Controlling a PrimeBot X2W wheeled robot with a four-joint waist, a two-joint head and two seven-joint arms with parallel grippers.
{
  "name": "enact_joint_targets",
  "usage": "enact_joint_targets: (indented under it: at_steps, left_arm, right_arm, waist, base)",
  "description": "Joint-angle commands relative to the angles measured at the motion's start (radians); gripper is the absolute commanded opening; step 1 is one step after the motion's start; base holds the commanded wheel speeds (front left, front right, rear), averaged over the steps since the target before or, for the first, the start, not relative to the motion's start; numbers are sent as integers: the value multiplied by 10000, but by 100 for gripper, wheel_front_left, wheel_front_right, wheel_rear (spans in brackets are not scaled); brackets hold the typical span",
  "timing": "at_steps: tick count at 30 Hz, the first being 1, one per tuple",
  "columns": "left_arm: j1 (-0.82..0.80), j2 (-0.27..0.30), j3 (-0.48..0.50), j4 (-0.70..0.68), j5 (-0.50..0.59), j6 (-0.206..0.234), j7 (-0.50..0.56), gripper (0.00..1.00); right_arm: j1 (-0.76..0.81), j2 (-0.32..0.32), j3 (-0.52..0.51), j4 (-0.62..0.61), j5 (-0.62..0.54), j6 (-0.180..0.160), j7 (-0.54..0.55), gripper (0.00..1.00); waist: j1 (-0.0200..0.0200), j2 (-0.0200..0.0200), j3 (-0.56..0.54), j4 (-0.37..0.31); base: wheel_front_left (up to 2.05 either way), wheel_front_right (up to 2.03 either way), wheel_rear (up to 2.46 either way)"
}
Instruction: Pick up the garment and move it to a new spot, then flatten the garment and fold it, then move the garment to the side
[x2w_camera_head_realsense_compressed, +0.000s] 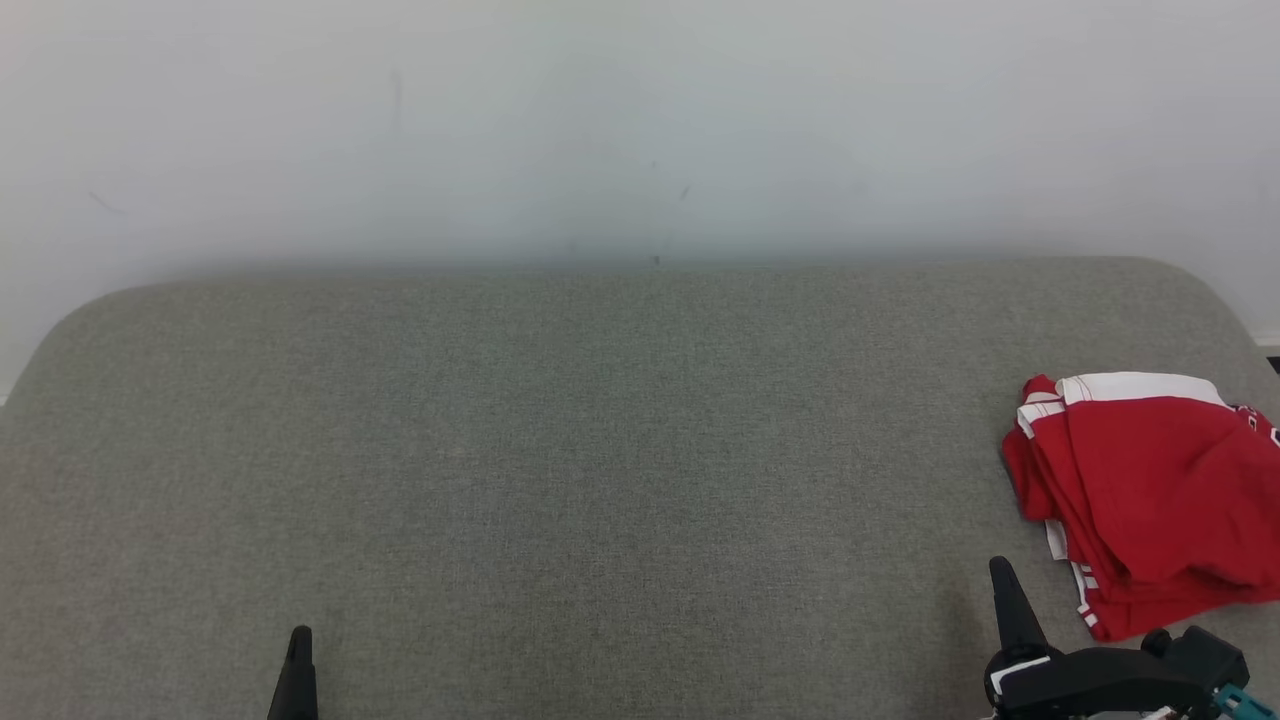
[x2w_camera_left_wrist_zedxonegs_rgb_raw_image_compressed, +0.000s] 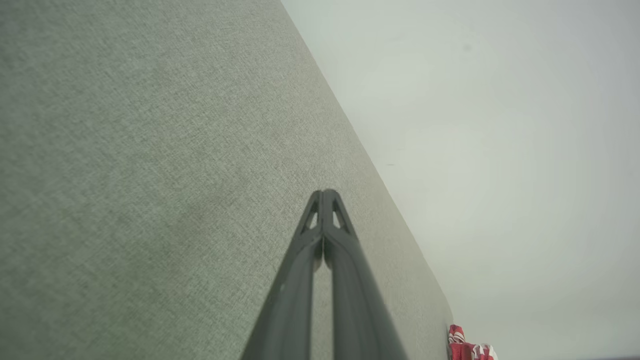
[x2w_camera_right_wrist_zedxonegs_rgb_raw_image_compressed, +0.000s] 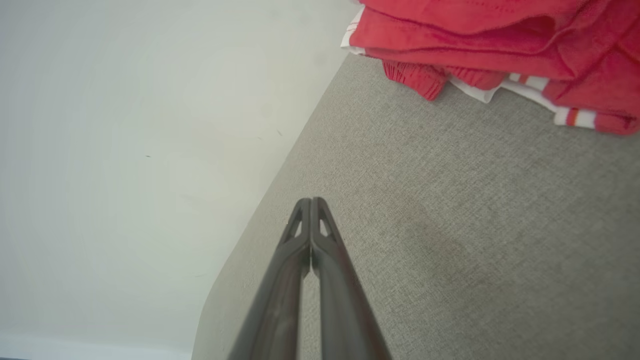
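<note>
A red garment (x2w_camera_head_realsense_compressed: 1150, 495) with white trim lies folded in a stack at the right edge of the grey fabric surface (x2w_camera_head_realsense_compressed: 560, 450). It appears again along the top of the right wrist view as red folds (x2w_camera_right_wrist_zedxonegs_rgb_raw_image_compressed: 500, 35), and as a small red patch (x2w_camera_left_wrist_zedxonegs_rgb_raw_image_compressed: 462, 345) at the bottom of the left wrist view. My right gripper (x2w_camera_head_realsense_compressed: 1005, 580) is shut with nothing in it, just left of the garment's near corner and apart from it; its fingertips (x2w_camera_right_wrist_zedxonegs_rgb_raw_image_compressed: 311, 202) meet. My left gripper (x2w_camera_head_realsense_compressed: 300, 640) sits low at the lower left, shut and empty, its fingertips (x2w_camera_left_wrist_zedxonegs_rgb_raw_image_compressed: 324, 194) pressed together.
A pale wall (x2w_camera_head_realsense_compressed: 640, 120) rises behind the surface's rounded far edge. The grey surface spreads wide to the left of the garment. The garment's right side runs off the head view.
</note>
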Motion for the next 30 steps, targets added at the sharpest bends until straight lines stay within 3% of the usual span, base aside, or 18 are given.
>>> enact_joint_targets:
  at_steps: [1, 30]
  left_arm:
    - [-260, 38, 64, -164, -401, -26, 90, 0]
    - [-606, 49, 256, -428, -3010, -101, 771, 0]
  right_arm:
    - [-174, -3, -44, -196, 417, -12, 96, 0]
    - [-279, -3, -260, -725, 3287, -18, 786, 0]
  waist:
    - [-1, -1, 8, 13]
    - [-1, -1, 106, 173]
  base:
    - [0, 0, 0]
    - [0, 0, 0]
